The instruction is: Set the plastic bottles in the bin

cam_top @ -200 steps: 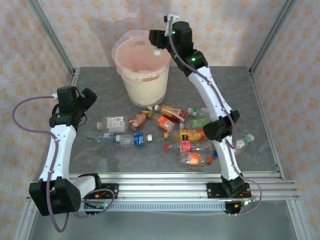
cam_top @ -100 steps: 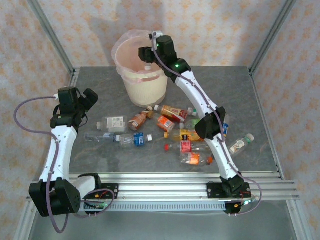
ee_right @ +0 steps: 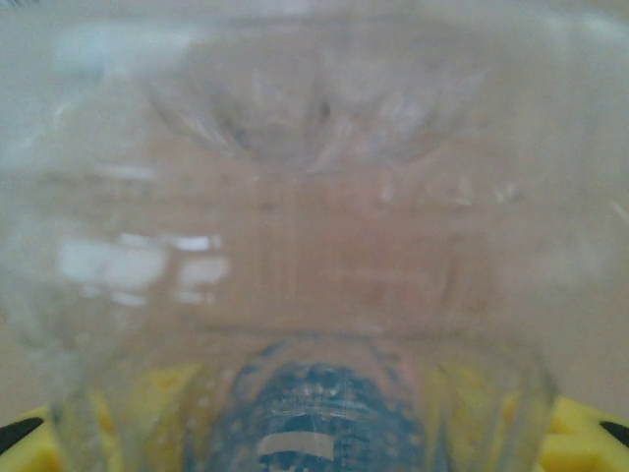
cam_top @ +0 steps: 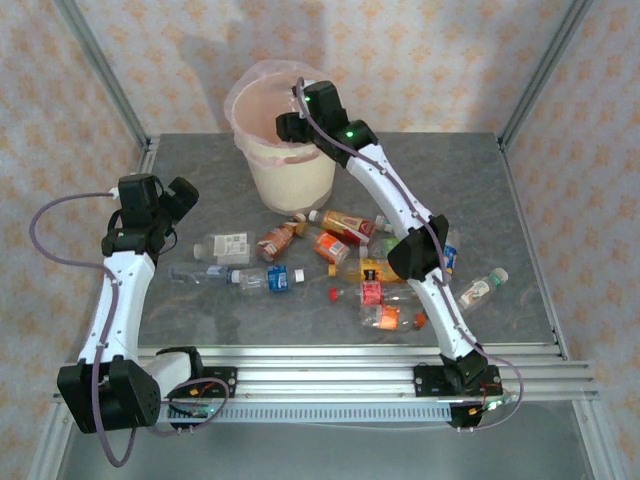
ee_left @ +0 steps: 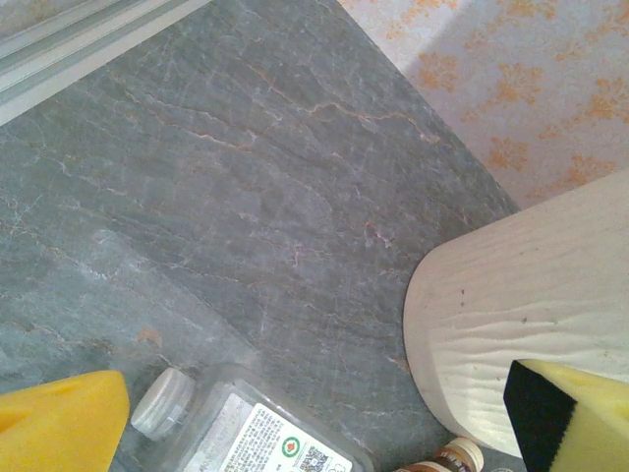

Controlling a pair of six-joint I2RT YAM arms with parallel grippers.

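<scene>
Gripping a clear ribbed bottle [ee_right: 314, 197], right pincer [cam_top: 290, 128] hangs over the cream bin [cam_top: 290, 185]; left pincer [cam_top: 178, 197] gapes wide.

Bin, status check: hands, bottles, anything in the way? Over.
Right hand shut on clear plastic bottle, over mouth of pink-lined cream-white round plastic bin. Left hand open, empty, above grey table. Other bottles scattered on table; nothing blocks the drop.

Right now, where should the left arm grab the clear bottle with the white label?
Around its labelled middle, from straight above. The clear bottle lies flat on its side, so the open left gripper can straddle it crosswise.
</scene>
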